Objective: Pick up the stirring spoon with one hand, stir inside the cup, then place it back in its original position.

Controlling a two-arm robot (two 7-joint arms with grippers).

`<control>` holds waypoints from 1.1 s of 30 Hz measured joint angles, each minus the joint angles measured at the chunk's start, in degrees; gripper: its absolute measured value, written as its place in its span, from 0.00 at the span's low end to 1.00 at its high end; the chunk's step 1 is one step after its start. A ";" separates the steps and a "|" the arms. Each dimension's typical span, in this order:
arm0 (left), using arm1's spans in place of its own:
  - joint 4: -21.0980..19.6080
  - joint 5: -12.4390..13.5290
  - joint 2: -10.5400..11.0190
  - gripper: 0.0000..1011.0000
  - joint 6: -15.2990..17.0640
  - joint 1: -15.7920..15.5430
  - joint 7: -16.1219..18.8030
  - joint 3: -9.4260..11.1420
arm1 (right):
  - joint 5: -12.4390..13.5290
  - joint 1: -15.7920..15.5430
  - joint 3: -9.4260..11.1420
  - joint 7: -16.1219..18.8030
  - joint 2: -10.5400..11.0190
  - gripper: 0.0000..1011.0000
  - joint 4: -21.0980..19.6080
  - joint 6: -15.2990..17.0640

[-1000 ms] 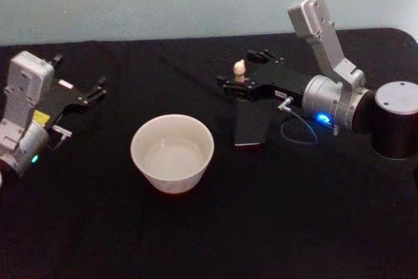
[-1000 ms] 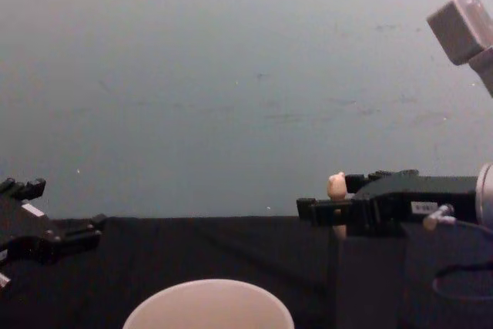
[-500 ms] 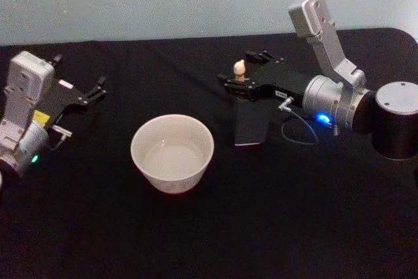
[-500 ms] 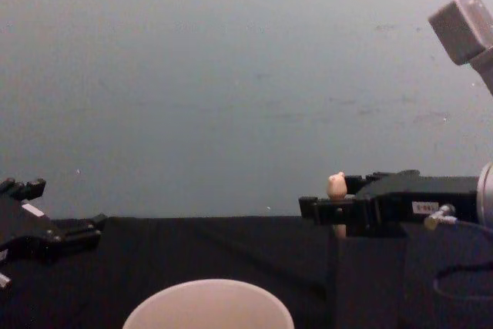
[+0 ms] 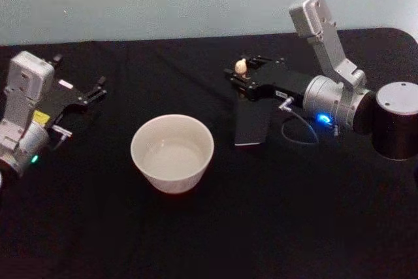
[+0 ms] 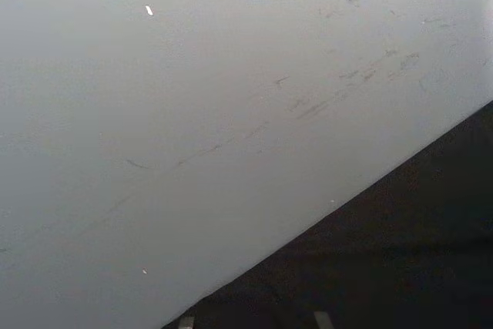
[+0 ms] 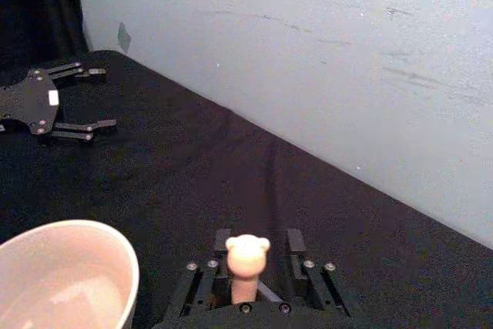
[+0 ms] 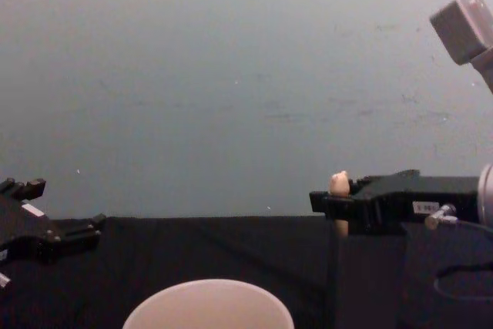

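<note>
Fingers [image 7: 295, 240] of the right gripper [image 7: 259, 238] are seen spread apart, 1 on each side of the spoon [image 7: 247, 258]. A gap is seen beside the beige handle, so the handle is not pinched. The spoon is stood upright in the dark grey box [image 5: 251, 121], with its rounded knob raised above the gripper's black body; the metal stem and bowl are hidden. In the head view the knob is found right of centre in the upper half of the frame, and the box is set just below it. In the chest view the same knob is seen at the right, near the tip of the gripper, which is shown coming in from the right edge. The cup [image 5: 171, 181] is placed on the black table [image 5: 274, 220] near the centre of the head view, left of the box and apart from it. The left gripper [image 7: 104, 98] is parked at the left edge of the head view, well apart from the cup, with its 2 fingers splayed wide.
</note>
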 joint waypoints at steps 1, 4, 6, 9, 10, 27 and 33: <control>0.00 0.00 0.00 0.99 0.00 0.00 0.00 0.00 | 0.01 0.00 0.00 0.00 0.00 0.43 0.00 0.00; 0.00 0.00 0.00 0.99 0.00 0.00 0.00 0.00 | 0.03 -0.02 0.00 0.00 0.00 0.36 -0.01 -0.02; 0.00 0.00 0.00 0.99 0.00 0.00 0.00 0.00 | 0.05 -0.02 0.00 0.00 0.00 0.27 -0.01 -0.03; 0.00 0.00 0.00 0.99 0.00 0.00 0.00 0.00 | 0.06 -0.03 0.00 0.00 0.00 0.21 -0.01 -0.03; 0.00 0.00 0.00 0.99 0.00 0.00 0.00 0.00 | 0.06 -0.02 0.00 0.00 0.00 0.19 -0.01 -0.04; 0.00 0.00 0.00 0.99 0.00 0.00 0.00 0.00 | 0.93 -0.93 1.12 0.40 -0.05 0.17 -1.57 -0.20; 0.00 0.00 0.00 0.99 0.00 0.00 0.00 0.00 | 2.24 -2.03 2.53 -0.21 0.13 0.17 -4.33 -0.32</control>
